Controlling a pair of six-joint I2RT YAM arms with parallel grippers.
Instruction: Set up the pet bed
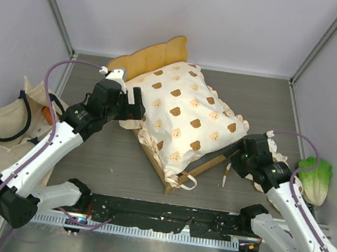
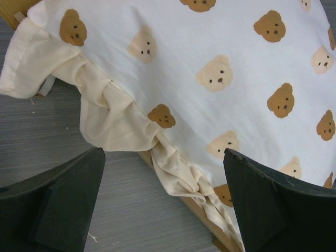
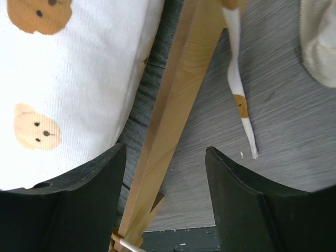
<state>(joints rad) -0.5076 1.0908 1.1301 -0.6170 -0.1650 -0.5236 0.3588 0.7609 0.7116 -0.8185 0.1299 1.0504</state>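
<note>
The pet bed stands at an angle mid-table, its scalloped light-wood headboard (image 1: 160,54) at the far end. The cream bear-print cushion (image 1: 186,116) lies on it, frill hanging over the sides. My left gripper (image 1: 134,109) is open at the bed's left side; in the left wrist view (image 2: 164,205) its jaws span the cushion's frill (image 2: 121,121) and the wooden side rail (image 2: 199,215), touching neither. My right gripper (image 1: 238,157) is open at the bed's right side; in the right wrist view (image 3: 165,194) its jaws straddle the wooden rail (image 3: 181,94), with the cushion (image 3: 68,79) to the left.
A beige tote bag with black handles (image 1: 4,120) lies at the left edge. A green lettuce toy (image 1: 314,178) lies at the right wall. A loose cushion tie (image 3: 239,89) trails on the table beside the right rail. Grey walls close in three sides.
</note>
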